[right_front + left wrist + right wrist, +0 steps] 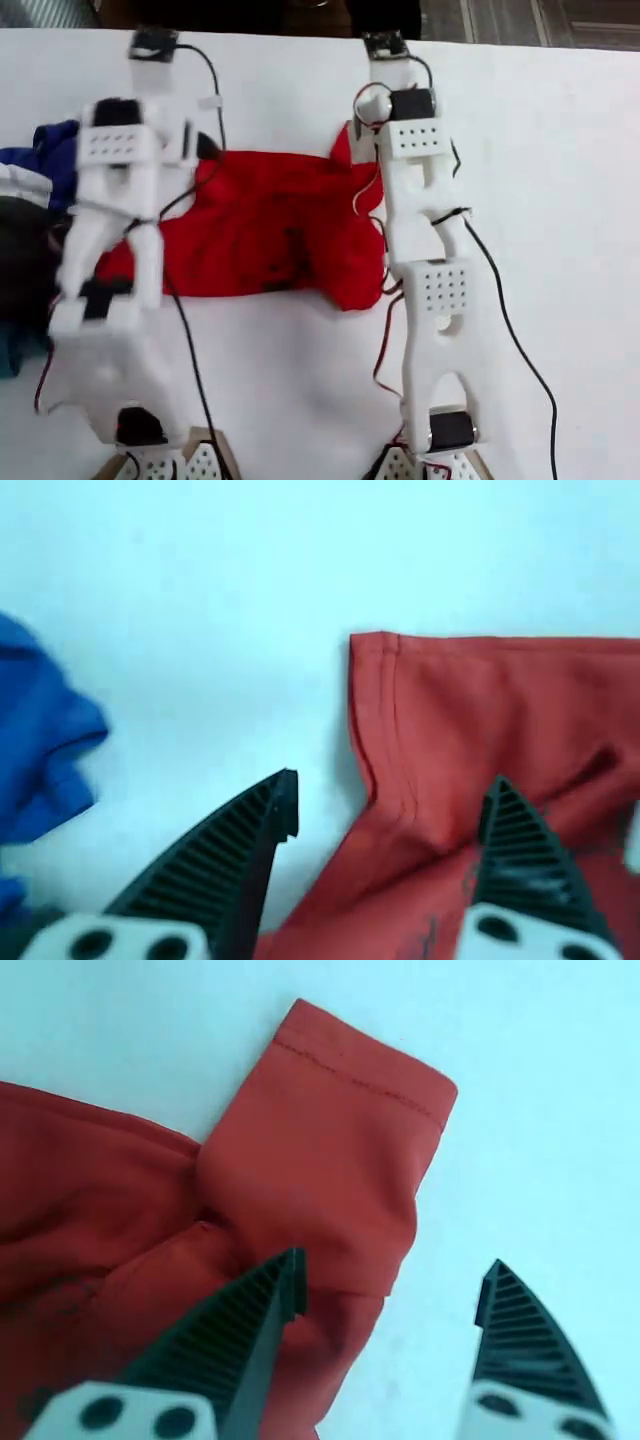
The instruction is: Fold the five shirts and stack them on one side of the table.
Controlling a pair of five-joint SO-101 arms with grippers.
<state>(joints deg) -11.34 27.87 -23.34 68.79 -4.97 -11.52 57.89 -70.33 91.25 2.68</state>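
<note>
Left gripper (pixel 393 783) is open over the hemmed edge of the crumpled red fabric shirt (pixel 270 230) on the white table (pixel 580 150); right gripper (pixel 396 1260) is open over its sleeve (pixel 340 1130).

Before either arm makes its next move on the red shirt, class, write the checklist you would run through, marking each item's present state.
1. Left hand open: ok.
2. Right hand open: ok.
3. Right hand above the sleeve: ok.
4. Red shirt lying smooth: not ok, creased.
5. Blue shirt apart from red shirt: ok, bare table between.
</note>
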